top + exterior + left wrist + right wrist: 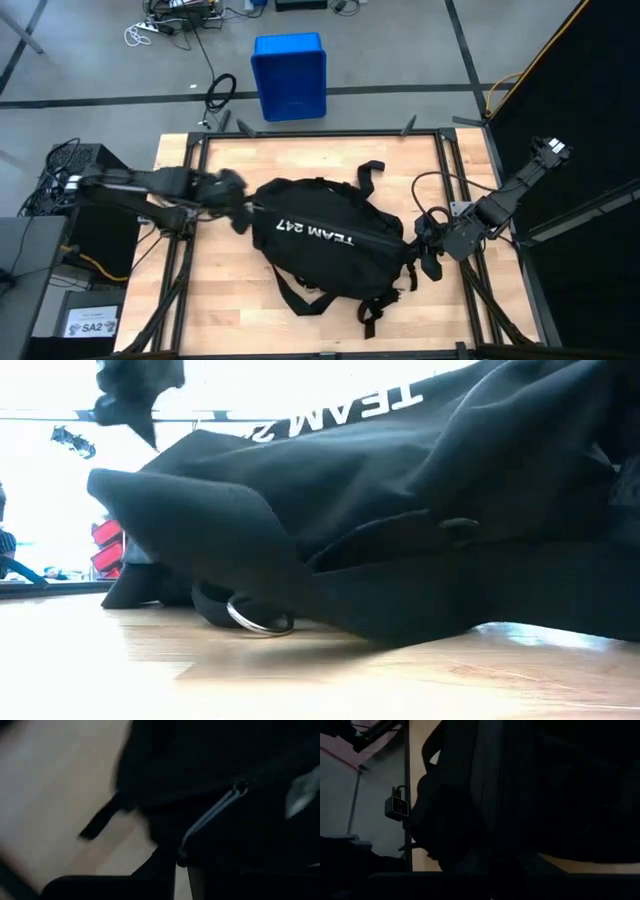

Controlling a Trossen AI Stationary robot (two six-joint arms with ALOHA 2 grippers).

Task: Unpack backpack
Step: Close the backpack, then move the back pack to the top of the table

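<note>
The black backpack (325, 240) lies on the wooden table (200, 310) with its right end held up by my right gripper, its white "TEAM 247" lettering (303, 232) facing up and its straps (300, 297) spread around it. My left gripper (236, 196) is at the backpack's left end, shut and slanting down. The left wrist view shows a grey zipper-pull cord running from the bag into the fingers, which hold its end. My right gripper (428, 244) is shut at the backpack's right end, among the straps there. In the low view the backpack (400, 530) fills most of the picture, and a metal ring (258, 622) on one strap rests on the wood. My left gripper is close over the backpack's left end, but I cannot tell whether it touches the fabric. My right gripper is against the strap cluster at the backpack's right end (415, 262) and holds that end up.
A blue plastic crate (290, 75) stands on the floor beyond the table's far edge. A black metal frame (320, 132) runs round the tabletop. Bare wood shows at the near left and along the far side.
</note>
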